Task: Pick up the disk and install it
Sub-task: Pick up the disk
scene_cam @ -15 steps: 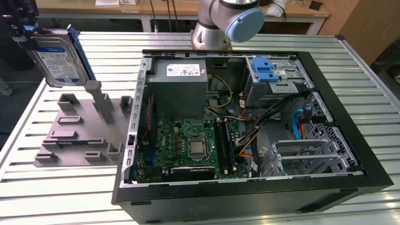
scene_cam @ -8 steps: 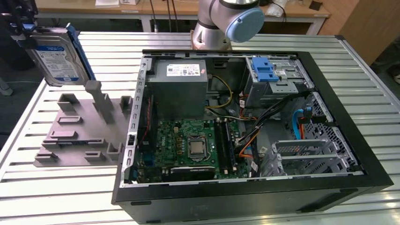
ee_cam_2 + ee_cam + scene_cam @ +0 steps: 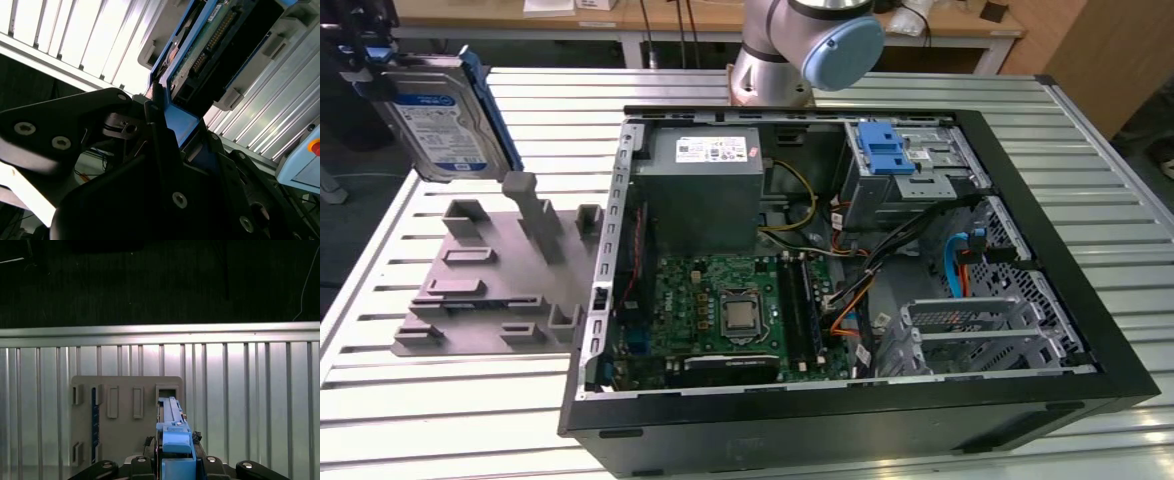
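Silver metal with a blue-and-white label and a blue plastic frame, the flat rectangular disk [image 3: 438, 118] hangs upright and slightly tilted at the exterior view's left. It is over the grey slotted fixture plate [image 3: 480, 290] lying on the ribbed aluminium table [image 3: 454, 400], and its lower corner is near the plate's tallest post. In the second wrist view the black gripper [image 3: 162, 107] is closed narrow on the disk's blue frame edge, with dark fingers [image 3: 156, 127] pressed against it. In the first wrist view the frame rises from the gripper over the plate. The open black computer case [image 3: 854, 425] stands well apart from the disk, toward the exterior view's right.
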You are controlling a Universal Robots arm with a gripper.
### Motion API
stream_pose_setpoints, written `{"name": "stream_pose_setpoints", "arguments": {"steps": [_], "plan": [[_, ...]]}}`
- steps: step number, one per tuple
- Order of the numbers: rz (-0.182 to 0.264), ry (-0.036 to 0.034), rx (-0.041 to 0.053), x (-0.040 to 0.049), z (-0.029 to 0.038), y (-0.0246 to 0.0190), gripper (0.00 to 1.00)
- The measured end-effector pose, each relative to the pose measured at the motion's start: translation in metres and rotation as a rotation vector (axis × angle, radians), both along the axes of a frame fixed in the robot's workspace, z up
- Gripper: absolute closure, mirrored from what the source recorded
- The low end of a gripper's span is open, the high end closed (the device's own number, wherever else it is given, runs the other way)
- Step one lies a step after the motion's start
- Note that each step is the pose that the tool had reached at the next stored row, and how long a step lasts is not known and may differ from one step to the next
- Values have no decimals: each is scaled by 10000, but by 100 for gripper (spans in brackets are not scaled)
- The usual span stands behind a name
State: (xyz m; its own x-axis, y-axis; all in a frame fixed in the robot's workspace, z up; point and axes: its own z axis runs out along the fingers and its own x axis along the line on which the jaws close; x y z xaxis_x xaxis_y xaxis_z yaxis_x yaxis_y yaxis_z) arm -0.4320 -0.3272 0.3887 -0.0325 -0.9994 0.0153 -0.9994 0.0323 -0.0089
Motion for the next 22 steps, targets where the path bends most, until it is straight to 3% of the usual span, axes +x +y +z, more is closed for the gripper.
{"name": "stream_pose_setpoints", "arguments": {"steps": [22], "plan": [[0, -5, 0, 0, 133, 0, 64]]}}
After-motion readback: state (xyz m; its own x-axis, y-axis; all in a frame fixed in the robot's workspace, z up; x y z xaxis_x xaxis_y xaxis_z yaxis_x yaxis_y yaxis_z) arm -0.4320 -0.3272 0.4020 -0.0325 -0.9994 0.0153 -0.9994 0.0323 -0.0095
